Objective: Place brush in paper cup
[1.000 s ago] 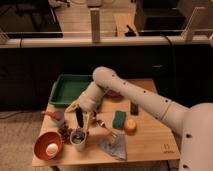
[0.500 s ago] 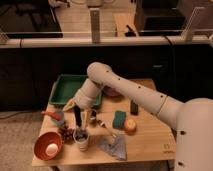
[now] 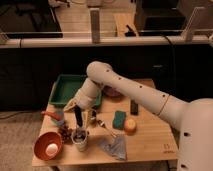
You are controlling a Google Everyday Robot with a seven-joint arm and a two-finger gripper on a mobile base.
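Observation:
The white paper cup (image 3: 80, 142) stands near the table's front left. The slim black brush (image 3: 77, 122) stands nearly upright in it, its lower end inside the cup. My gripper (image 3: 81, 109) hangs right above the cup, open, with its pale fingers (image 3: 70, 105) spread on either side of the brush's top end. I cannot tell whether a finger still touches the brush. The arm reaches in from the right and bends down over the green tray.
An orange bowl (image 3: 42, 149) holding a white ball sits left of the cup. The green tray (image 3: 62, 89) is behind. A metal spoon (image 3: 106, 128), green sponge (image 3: 119, 120), orange fruit (image 3: 131, 125), black block (image 3: 134, 106) and grey cloth (image 3: 114, 147) lie to the right.
The gripper has stayed at about the same height above the cup. The brush stays standing in the cup.

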